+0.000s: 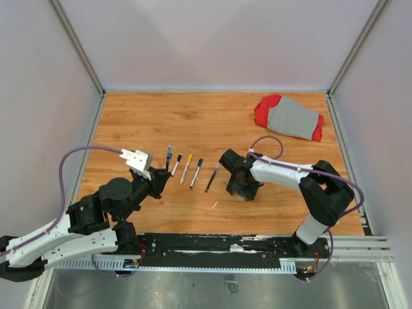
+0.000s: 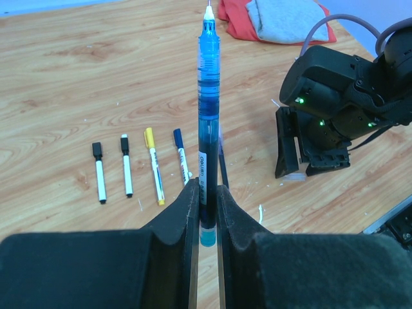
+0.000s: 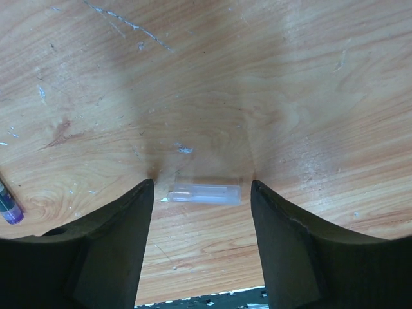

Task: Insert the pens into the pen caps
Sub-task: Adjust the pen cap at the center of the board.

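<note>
A blue pen (image 2: 207, 96) stands upright with its white tip up, and my left gripper (image 2: 206, 193) is shut on its lower barrel; from above the blue pen (image 1: 168, 156) shows just beyond the left gripper (image 1: 165, 172). A short clear pen cap (image 3: 205, 193) lies flat on the wood between the two fingers of my right gripper (image 3: 203, 187), which is open with a small gap on each side. The right gripper (image 1: 239, 192) points down at the table. Several more pens (image 1: 186, 168) lie in a row on the table, with a dark one (image 1: 212, 178) nearest the right gripper.
A red and grey cloth (image 1: 290, 117) lies at the back right. A small white scrap (image 1: 215, 205) sits on the wood near the front edge. A purple pen end (image 3: 9, 207) shows at the left edge of the right wrist view.
</note>
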